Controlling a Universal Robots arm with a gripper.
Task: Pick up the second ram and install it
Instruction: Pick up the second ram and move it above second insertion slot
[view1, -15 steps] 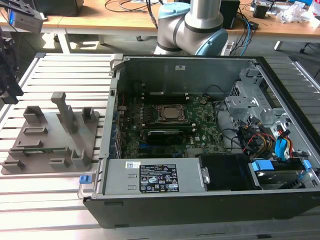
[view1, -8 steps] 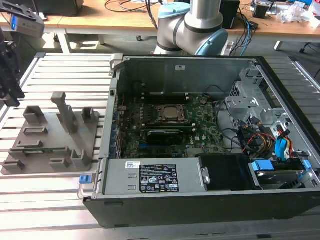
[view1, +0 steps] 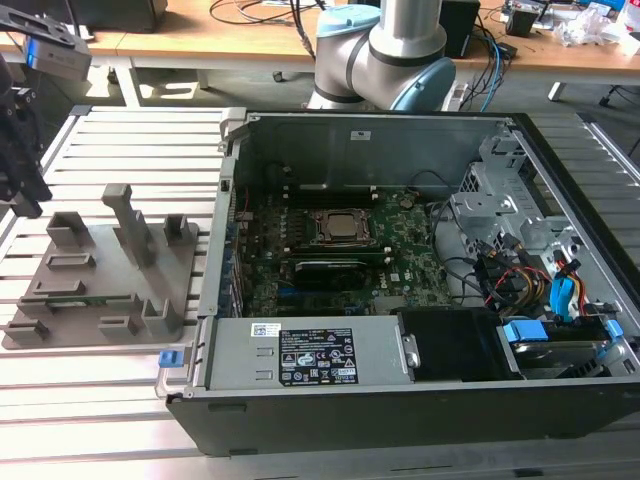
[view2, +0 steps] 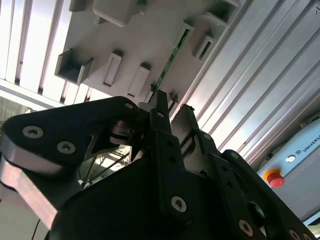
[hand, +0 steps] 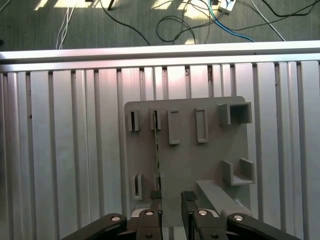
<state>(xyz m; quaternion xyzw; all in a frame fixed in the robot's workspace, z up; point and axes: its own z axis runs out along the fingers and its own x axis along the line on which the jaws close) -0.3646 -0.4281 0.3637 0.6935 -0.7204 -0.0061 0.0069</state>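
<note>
At the exterior view's left, a grey holder (view1: 95, 265) is laid on the slatted table (view1: 100, 420). The second ram (hand: 156, 150) is stood on edge in the holder's slots. The pincer (hand: 172, 197) is held parted with nothing gripped, one fingertip (hand: 156, 195) lined up with the ram's end. An open computer case (view1: 400, 425) is set at the right.

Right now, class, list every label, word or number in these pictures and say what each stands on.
Black label on the power supply: print too small to read.
White sticker on the case wall: too small to read.
Lettering on the grey box by the red button: cut off at the picture's edge, no whole word.
The second ram in the grey fixture: no readable print.
</note>
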